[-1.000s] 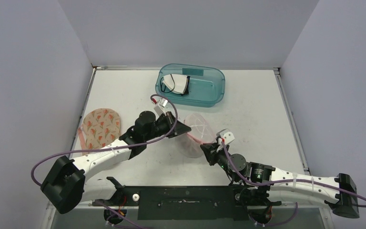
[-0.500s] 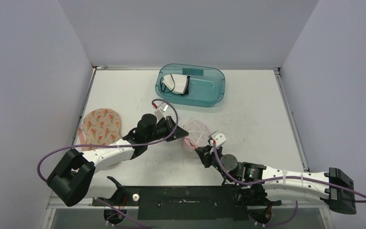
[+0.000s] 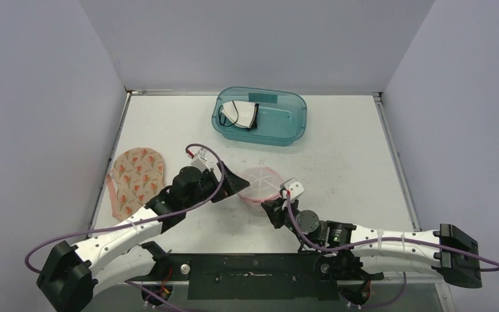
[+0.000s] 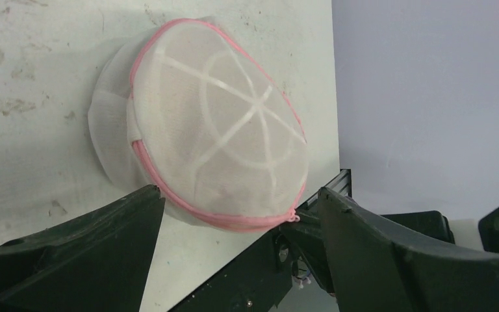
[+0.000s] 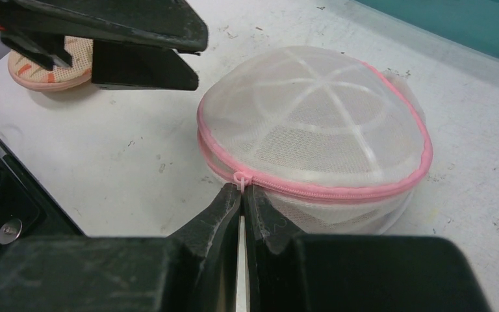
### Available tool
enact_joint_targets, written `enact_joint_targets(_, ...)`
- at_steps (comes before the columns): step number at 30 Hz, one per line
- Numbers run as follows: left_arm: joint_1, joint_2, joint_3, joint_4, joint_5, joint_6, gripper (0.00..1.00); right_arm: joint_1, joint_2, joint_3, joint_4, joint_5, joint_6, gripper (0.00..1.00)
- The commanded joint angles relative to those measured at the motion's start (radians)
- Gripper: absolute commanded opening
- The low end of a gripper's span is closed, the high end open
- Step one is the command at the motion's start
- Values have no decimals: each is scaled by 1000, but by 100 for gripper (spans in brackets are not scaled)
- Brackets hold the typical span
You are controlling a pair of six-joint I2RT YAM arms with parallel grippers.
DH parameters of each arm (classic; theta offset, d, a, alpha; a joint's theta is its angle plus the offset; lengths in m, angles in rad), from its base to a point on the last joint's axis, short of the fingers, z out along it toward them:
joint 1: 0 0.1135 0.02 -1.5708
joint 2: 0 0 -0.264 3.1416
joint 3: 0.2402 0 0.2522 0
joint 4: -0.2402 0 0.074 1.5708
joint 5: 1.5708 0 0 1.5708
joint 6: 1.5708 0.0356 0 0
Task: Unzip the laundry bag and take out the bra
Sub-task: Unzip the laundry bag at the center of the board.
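Observation:
The laundry bag [image 3: 260,184] is a round white mesh pouch with a pink zipper, lying zipped on the table [image 3: 338,162]. It fills the left wrist view [image 4: 221,130] and the right wrist view [image 5: 312,123]. The bra is hidden; nothing can be made out through the mesh. My right gripper [image 5: 242,192] is shut on the pink zipper pull [image 5: 242,178] at the bag's near rim, also seen from above [image 3: 268,207]. My left gripper [image 3: 236,183] stands open just left of the bag, its fingers [image 4: 104,247] either side of the bag's edge without touching it.
A teal plastic bin [image 3: 295,123] at the back holds a white and black garment [image 3: 240,115]. A floral padded fabric piece with a pink strap [image 3: 136,174] lies at the left, close to my left arm. The near table edge is just in front of the bag.
My left gripper opened, let go of the bag and drew back left. The bag came down from a raised tilt onto the table. My right gripper followed left, still shut on the pull.

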State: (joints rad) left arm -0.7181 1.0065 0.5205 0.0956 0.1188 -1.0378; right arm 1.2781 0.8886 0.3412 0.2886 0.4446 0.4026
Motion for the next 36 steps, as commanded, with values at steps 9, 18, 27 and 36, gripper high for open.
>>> enact_joint_targets(9, -211, -118, -42, -68, -234, -300, 85, 9, 87, 43, 84, -26, 8, 5)
enact_joint_targets(18, -263, 0, -31, 69, -244, -383, 82, 12, 86, 22, 131, -43, 44, 5)
enact_joint_targets(27, -272, 76, -58, 161, -289, -437, 64, 28, 81, -23, 200, -39, 87, 5)
enact_joint_targets(36, -270, 52, -69, 133, -338, -432, 34, 30, 23, -32, 139, 7, 73, 5)
